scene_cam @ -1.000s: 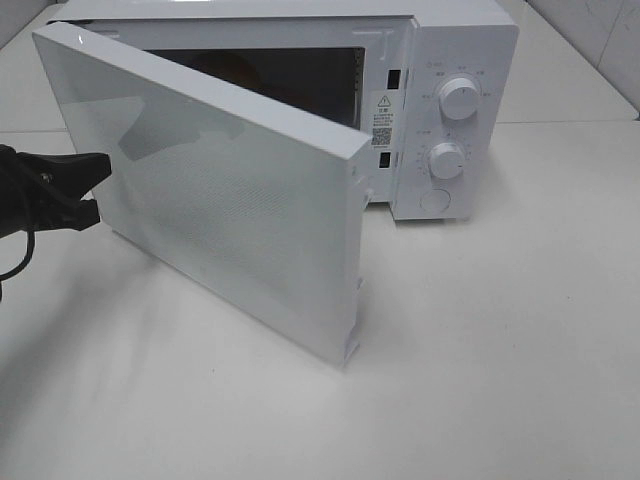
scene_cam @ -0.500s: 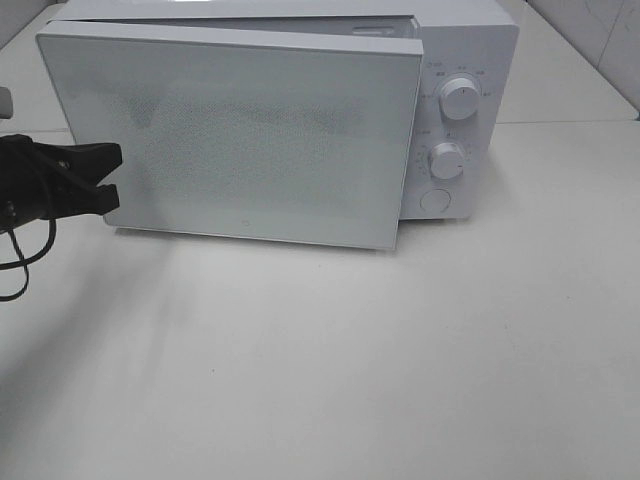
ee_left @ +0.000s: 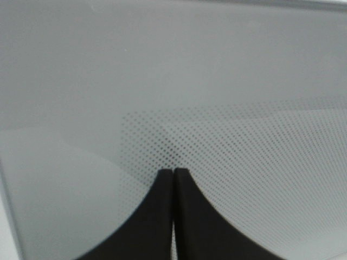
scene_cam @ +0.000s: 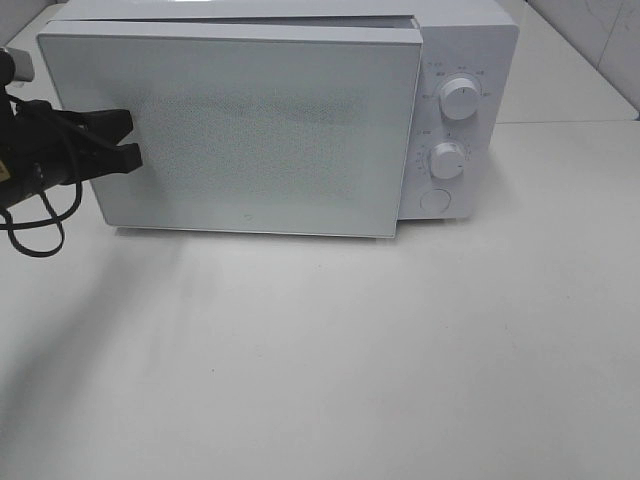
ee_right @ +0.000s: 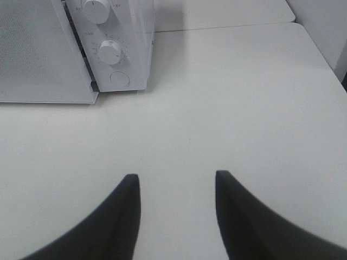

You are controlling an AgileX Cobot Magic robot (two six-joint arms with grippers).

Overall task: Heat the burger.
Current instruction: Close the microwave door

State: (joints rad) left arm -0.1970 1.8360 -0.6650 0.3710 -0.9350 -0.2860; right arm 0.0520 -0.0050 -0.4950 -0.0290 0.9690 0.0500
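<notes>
The burger is hidden; no view shows it. The white microwave (scene_cam: 470,45) stands at the back of the table, its door (scene_cam: 260,130) swung against the front, shut or almost shut. My left gripper (scene_cam: 130,140) is shut and empty, with its tips against the left part of the door. The left wrist view shows the tips (ee_left: 173,172) together on the dotted door panel (ee_left: 244,141). My right gripper (ee_right: 176,181) is open and empty above bare table, to the right of the microwave (ee_right: 130,32), and is out of the exterior view.
The microwave's control panel has an upper knob (scene_cam: 459,98), a lower knob (scene_cam: 447,160) and a round button (scene_cam: 434,200). The white table (scene_cam: 350,350) stretches in front and to the right. A black cable (scene_cam: 35,240) loops under my left arm.
The microwave door has swung from wide open to against the front. My left gripper has moved right and up with it, staying on the door's left part.
</notes>
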